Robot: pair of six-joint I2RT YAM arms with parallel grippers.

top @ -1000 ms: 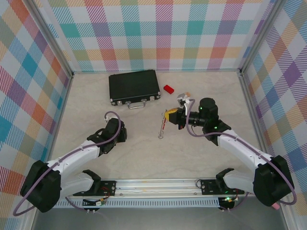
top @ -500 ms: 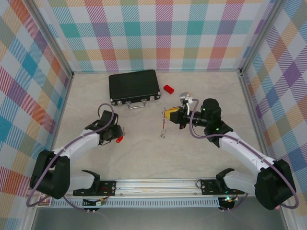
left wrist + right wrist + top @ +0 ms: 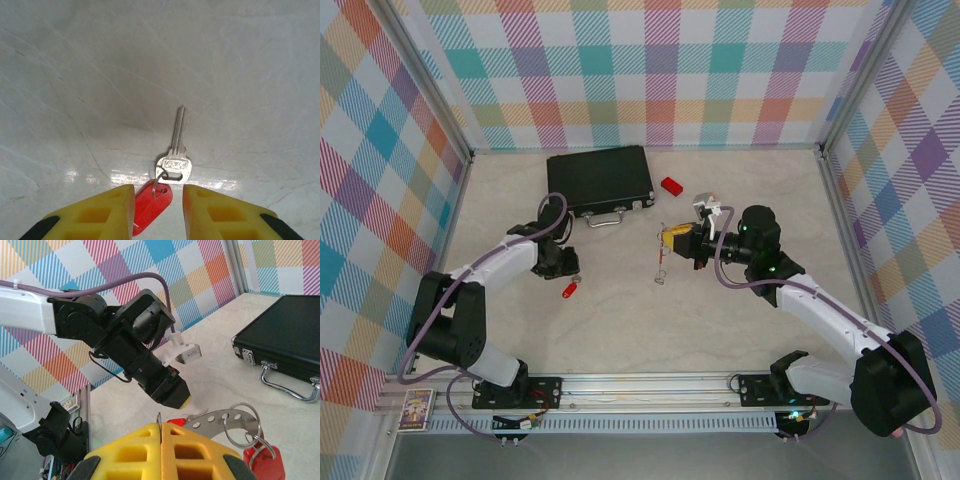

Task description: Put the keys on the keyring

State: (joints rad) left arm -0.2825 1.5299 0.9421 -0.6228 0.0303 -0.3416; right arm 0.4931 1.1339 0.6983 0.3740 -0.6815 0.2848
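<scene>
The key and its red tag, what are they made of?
The key looks like bare metal: it is silvery, has bright glints, and has stamped marks on its head. The red tag is probably plastic: it is smooth, evenly colored and softly glossy, though the look alone can't settle it.
</scene>
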